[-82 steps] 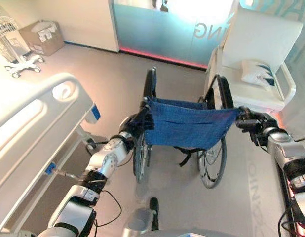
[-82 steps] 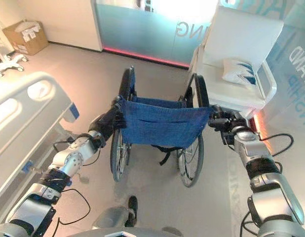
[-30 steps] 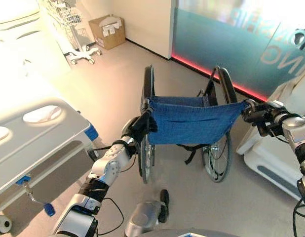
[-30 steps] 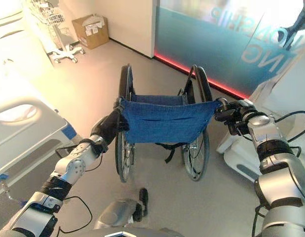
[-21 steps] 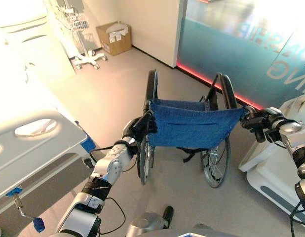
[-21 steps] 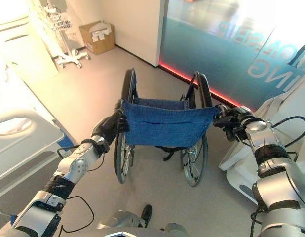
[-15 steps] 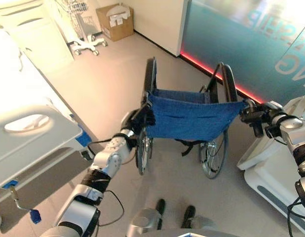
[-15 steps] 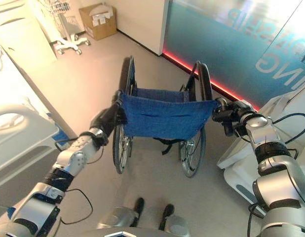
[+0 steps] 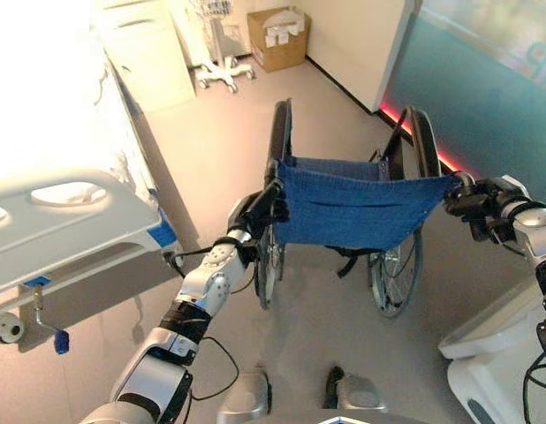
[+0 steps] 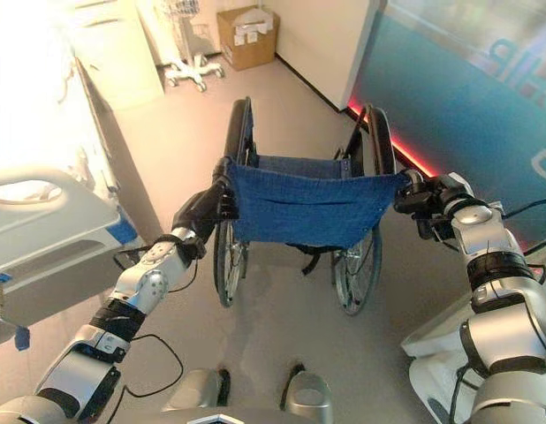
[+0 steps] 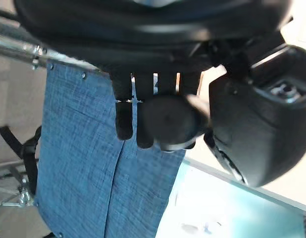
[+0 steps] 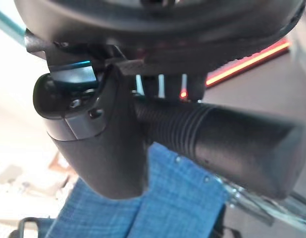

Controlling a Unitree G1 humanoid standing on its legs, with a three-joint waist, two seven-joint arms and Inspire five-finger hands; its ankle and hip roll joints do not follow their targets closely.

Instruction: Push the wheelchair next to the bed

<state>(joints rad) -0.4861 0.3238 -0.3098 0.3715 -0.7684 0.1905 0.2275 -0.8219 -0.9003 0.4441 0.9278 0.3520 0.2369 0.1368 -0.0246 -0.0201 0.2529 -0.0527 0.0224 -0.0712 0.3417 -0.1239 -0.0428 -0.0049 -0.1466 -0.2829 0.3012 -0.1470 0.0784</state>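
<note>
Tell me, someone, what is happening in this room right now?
A humanoid robot stands behind a wheelchair with a blue fabric back, holding it by both push handles. Its left robot hand is curled round the left handle and its right robot hand round the right handle. The bed lies off to the robot's left, with open floor between it and the chair. A cardboard box sits against the far wall.

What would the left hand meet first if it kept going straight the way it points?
The left hand, curled round the wheelchair push handle, points at the chair's blue backrest. It would meet that first; depth is unclear.
</note>
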